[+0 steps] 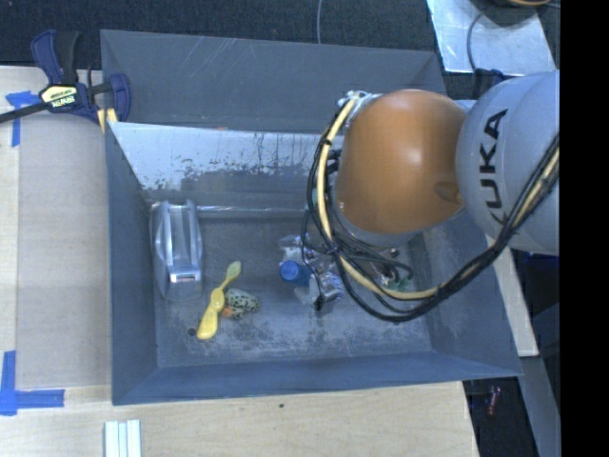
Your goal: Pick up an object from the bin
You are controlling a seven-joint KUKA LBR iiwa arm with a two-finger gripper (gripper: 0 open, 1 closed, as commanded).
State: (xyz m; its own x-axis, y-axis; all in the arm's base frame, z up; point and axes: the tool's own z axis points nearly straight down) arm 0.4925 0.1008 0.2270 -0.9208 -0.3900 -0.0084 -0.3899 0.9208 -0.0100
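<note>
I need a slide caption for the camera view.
Claw inside grey bin, beside a small blue thing.

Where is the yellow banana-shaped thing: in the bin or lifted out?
In the bin: the yellow thing lies on its floor, apart from the gripper.

Yellow stick (220, 301); speckled lump (242, 304); blue ball (290, 272); grey bin (128, 284).

gripper (321, 291): we see it in the bin (285, 348), right of middle
round piece (290, 272): just left of it
lump (242, 304): farther left, beside the banana-shaped toy (218, 303)
plastic case (177, 241): farthest left, behind both
</note>
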